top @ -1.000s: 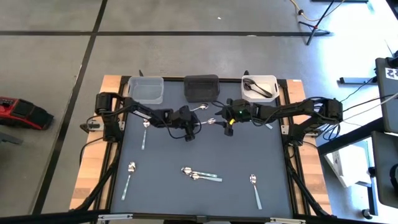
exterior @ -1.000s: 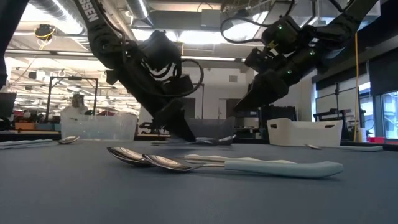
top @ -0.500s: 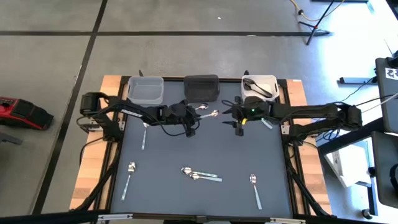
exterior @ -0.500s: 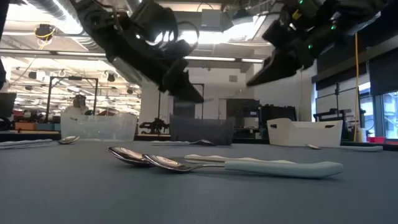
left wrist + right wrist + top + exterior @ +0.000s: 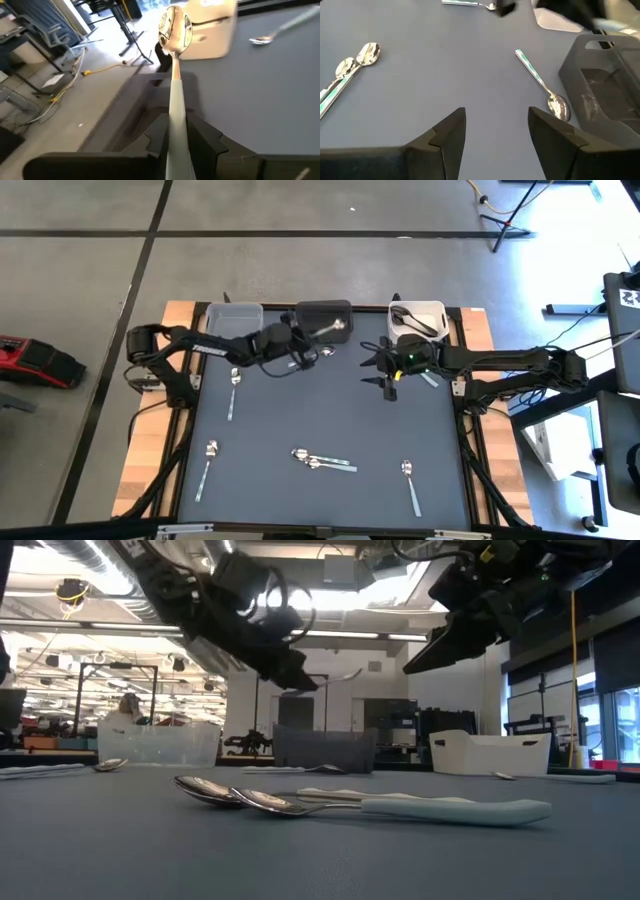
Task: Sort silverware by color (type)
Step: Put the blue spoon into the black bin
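My left gripper (image 5: pixel 303 345) is shut on a shiny spoon (image 5: pixel 174 30) and holds it in the air. The spoon's bowl (image 5: pixel 341 329) reaches over the black bin (image 5: pixel 324 318) at the far edge. In the low view this spoon (image 5: pixel 343 673) sticks out level from the left gripper (image 5: pixel 295 678). My right gripper (image 5: pixel 381 372) hangs open above the table, near the white bin (image 5: pixel 416 321); nothing lies between its fingers (image 5: pixel 445 136). Several more spoons lie flat on the mat: a pair (image 5: pixel 312 459), singles (image 5: pixel 410 480) (image 5: pixel 208 464) (image 5: pixel 233 385), and one (image 5: pixel 543 86) near the black bin. My left gripper pinches the spoon's handle (image 5: pixel 172 131) between its two fingers. The spoon runs on along the fingers, bowl end forward. It is lifted clear and lies roughly level, with its bowl (image 5: pixel 174 27) over the black bin's near wall.
A clear bin (image 5: pixel 236 324) stands left of the black bin. The white bin holds dark spoons (image 5: pixel 412 320). Another spoon (image 5: pixel 430 379) lies near the right arm. The mat's middle between the grippers and the spoon pair is bare. A room with racks shows beyond the far edge.
My left gripper has risen with the spoon and moved toward the far edge, carrying the spoon's bowl from above the mat to above the black bin. My right gripper has risen and drawn back toward the table's right, away from the left gripper.
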